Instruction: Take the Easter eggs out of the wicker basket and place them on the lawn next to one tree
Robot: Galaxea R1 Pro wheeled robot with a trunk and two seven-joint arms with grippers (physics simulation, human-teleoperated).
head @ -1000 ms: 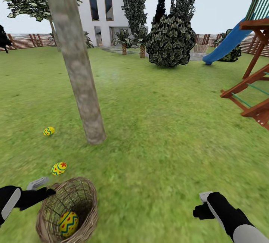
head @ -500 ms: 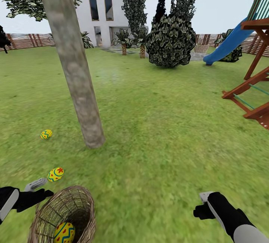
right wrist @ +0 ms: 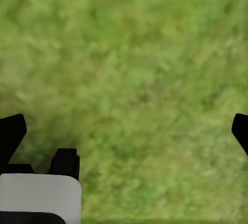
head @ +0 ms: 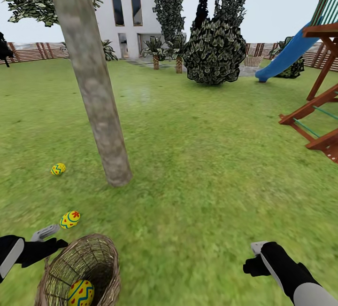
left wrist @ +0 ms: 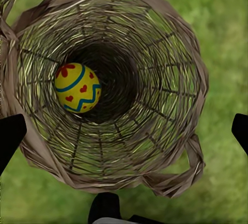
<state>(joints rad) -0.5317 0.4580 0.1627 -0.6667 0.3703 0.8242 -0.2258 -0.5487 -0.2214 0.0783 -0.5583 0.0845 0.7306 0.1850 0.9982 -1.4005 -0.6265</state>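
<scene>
Two of the small yellow eggs with blue-green zigzags still lie on the short green lawn (head: 211, 155) beside the thick grey-brown trunk of the tree (head: 101, 108): one egg (head: 58, 168) sits at about nine o'clock from the trunk's foot, the nearer egg (head: 70, 219) at roughly seven o'clock, just beyond the rim of the brown woven wicker basket (head: 101, 254). The third egg (left wrist: 77, 87), yellow with red hearts and a blue-green zigzag band, rests deep inside the basket against its wall, so the step in hand looks to be fetching the nearer egg from the grass. The left gripper (left wrist: 124, 131) hangs directly over the basket's mouth, its jaws spread wide with nothing between them, the two black fingertips (left wrist: 10, 136) showing at either side of the wrist view. The right gripper (head: 256, 256) hovers over bare grass at about three o'clock from the basket, well apart from it, jaws likewise spread and empty. Next, I'd judge, the left arm must move out past the basket's rim, go down toward the grass where the nearer egg lies, and close gently on its rounded, slippery-looking sides.
</scene>
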